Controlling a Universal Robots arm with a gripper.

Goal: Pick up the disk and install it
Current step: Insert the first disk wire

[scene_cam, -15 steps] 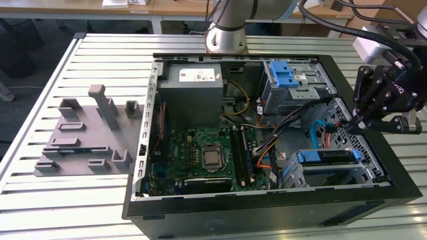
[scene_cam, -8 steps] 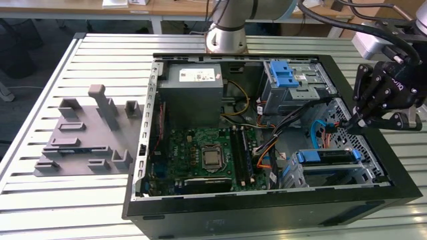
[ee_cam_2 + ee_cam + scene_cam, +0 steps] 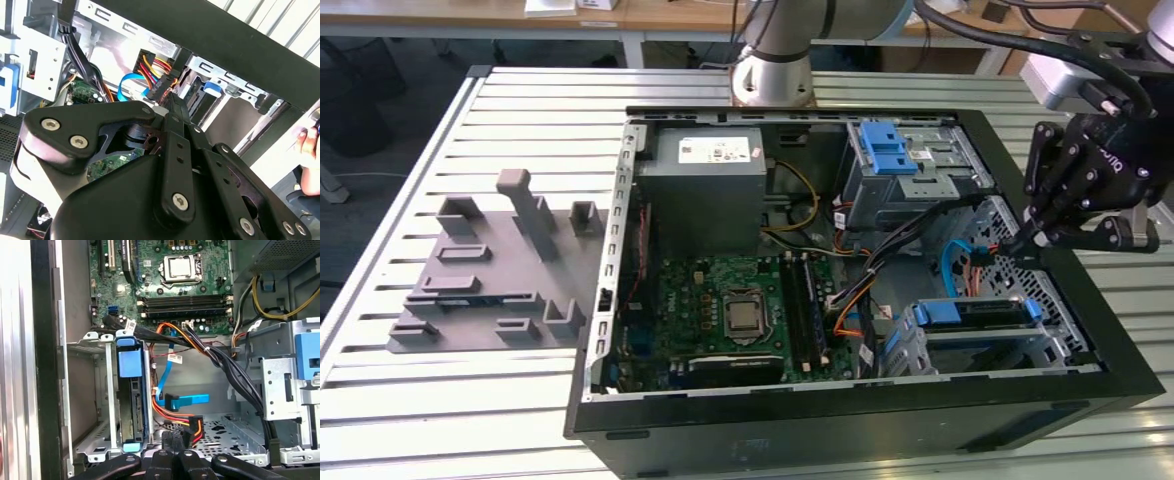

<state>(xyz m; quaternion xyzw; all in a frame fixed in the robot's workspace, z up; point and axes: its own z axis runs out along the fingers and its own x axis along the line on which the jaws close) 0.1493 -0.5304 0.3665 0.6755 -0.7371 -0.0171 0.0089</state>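
The disk (image 3: 133,405) is sitting inside the computer case (image 3: 854,425), standing on its edge in the metal drive bay (image 3: 80,344) in a corner of the case. Its blue carrier (image 3: 128,362) is showing at both ends of the slot, and the disk is filling the slot between the bay's walls.

The gripper (image 3: 1025,243) is hanging over the same side of the case, on the exterior view's right, with its tips lowered a little below the case's rim. It is near the disk but is not touching it. In both wrist views its fingers (image 3: 167,442) are pressing together and are holding nothing – the gripper is closed and empty.

Just beside the fingertips, a black connector with red, yellow and orange wires (image 3: 194,425) is lying inside the case, and a flat blue cable (image 3: 187,400) is running next to it.

Farther inside the case, the green motherboard (image 3: 734,300) is covering the middle of the floor. The grey metal box (image 3: 707,165) and the cage with the blue latch (image 3: 901,160) are standing along the case's far wall.

Outside the case, toward the exterior view's left, a grey plastic fixture (image 3: 487,270) is resting on the slatted surface (image 3: 454,400).
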